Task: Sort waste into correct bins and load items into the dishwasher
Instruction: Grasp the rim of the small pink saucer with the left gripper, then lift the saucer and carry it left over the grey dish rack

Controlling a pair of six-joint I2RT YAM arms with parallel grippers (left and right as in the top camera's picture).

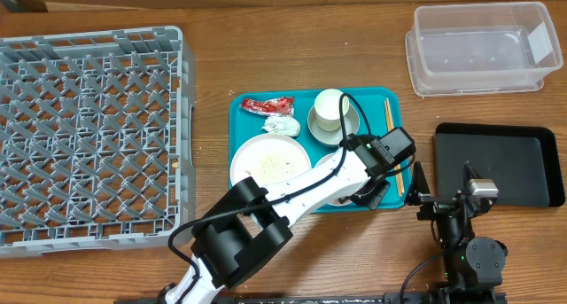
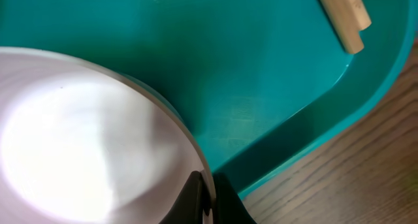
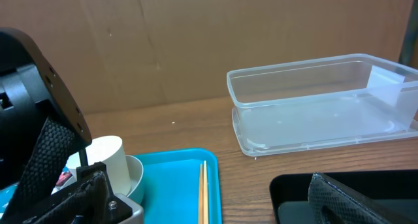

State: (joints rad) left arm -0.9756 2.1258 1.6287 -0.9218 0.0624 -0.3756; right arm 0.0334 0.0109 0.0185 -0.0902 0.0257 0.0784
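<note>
Left fingers (image 2: 198, 201) are nearly closed, pinching the rim of the small white bowl (image 2: 78, 139) at the near right of the teal tray (image 2: 261, 87), with the arm stretched diagonally across it. Right fingers (image 3: 339, 196) gape wide, holding nothing, at the left edge of the black tray (image 1: 496, 162).

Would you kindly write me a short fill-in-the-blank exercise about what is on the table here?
1. The white cup stands inside the grey ____.
2. The red wrapper lies beside the crumpled white ____.
3. The rice crumbs lie on the large white ____.
4. The small white bowl is pinched at its rim by the ____ arm's tool.
Missing words: bowl; tissue; plate; left.
</note>
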